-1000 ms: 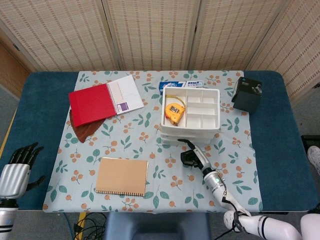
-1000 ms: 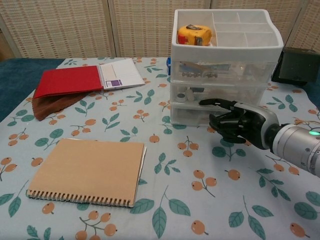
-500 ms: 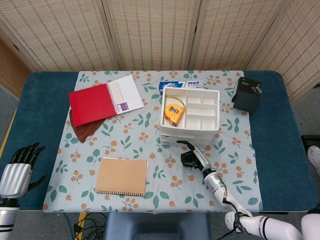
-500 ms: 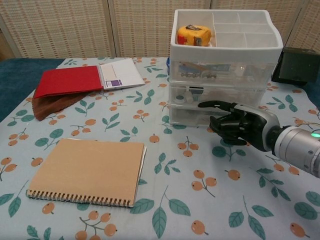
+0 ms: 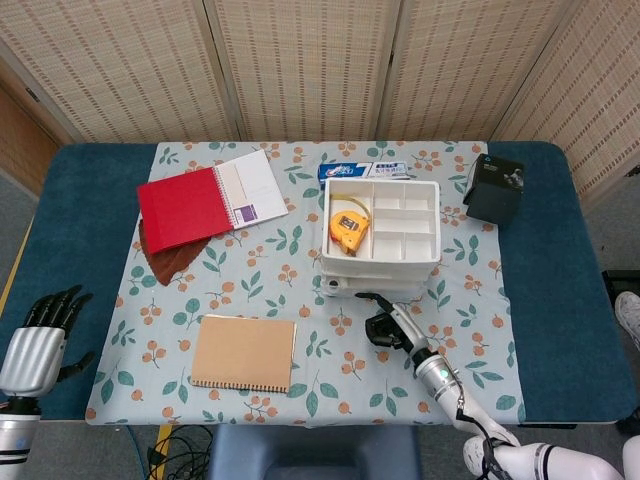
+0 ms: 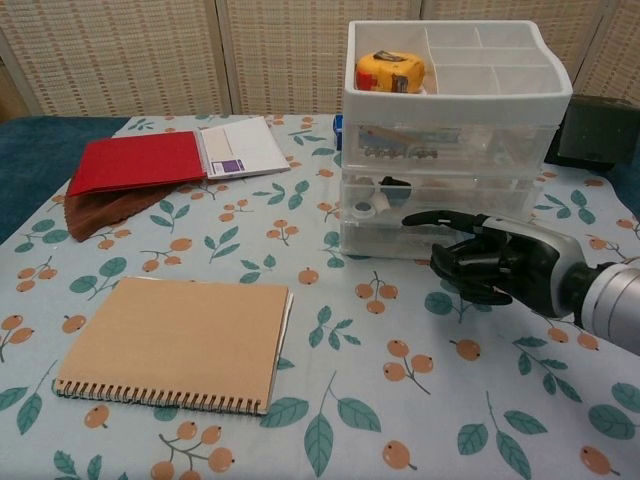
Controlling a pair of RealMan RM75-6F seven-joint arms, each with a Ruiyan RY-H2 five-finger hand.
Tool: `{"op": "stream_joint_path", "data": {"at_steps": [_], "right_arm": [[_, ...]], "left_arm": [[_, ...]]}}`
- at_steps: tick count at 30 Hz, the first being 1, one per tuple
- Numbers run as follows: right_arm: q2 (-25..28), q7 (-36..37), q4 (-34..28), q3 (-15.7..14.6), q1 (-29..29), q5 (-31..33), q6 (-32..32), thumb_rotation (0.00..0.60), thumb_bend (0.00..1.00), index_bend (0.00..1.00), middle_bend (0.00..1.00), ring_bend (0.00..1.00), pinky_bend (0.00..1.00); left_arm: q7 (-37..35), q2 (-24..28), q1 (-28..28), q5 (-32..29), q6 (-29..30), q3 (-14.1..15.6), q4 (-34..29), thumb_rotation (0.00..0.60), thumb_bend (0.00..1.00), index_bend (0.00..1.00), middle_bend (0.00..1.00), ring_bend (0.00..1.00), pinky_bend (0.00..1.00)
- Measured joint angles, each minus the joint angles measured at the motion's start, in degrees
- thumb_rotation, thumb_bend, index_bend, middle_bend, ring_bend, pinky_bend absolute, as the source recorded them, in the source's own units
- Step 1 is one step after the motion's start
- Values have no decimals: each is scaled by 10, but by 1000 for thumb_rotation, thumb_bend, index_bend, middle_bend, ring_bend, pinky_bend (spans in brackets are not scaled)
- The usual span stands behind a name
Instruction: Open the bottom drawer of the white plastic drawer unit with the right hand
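Since a second earlier, the right hand [image 6: 500,262] had drawn back toward the robot, and the bottom drawer [image 6: 395,232] had come a little way out of the white plastic drawer unit [image 6: 455,100], which sat just right of the middle of the floral cloth [image 5: 260,300], toward the back. One finger reached forward along the drawer front while the rest curled in below; whether any finger truly hooked the lip I could not tell. To do this step well, the pull probably needed to run straight and level, toward the robot, slowly, since the light unit with the tape measure [image 6: 390,70] on top might slide or tip. The left hand [image 5: 38,335] hung idle, fingers apart, holding nothing
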Motion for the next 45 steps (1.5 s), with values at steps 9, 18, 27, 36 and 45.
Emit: {"op": "stream_joint_path", "data": {"at_steps": [9, 18, 27, 36, 45], "right_arm": [[34, -26, -30, -20, -6, 11, -12, 600, 651, 36, 813, 928, 1000], [72, -57, -70, -46, -15, -49, 12, 600, 651, 36, 808, 928, 1000], [141, -151, -119, -61, -28, -91, 77, 600, 652, 37, 808, 928, 1000], [164, -192, -120, -58, -22, -43, 68, 600, 651, 36, 808, 928, 1000], [157, -203, -99, -51, -13, -20, 61, 600, 652, 37, 808, 928, 1000]], "left_arm": [[-2, 2, -3, 4, -3, 1, -3, 600, 168, 155, 115, 118, 126], [-1, 5, -3, 6, -1, 1, -8, 600, 167, 155, 115, 118, 126], [3, 4, -6, 8, -5, 2, -11, 600, 167, 155, 115, 118, 126], [9, 4, -11, 8, -9, 1, -17, 600, 167, 155, 115, 118, 126], [11, 5, -11, 5, -11, 1, -20, 600, 167, 155, 115, 118, 126]]}}
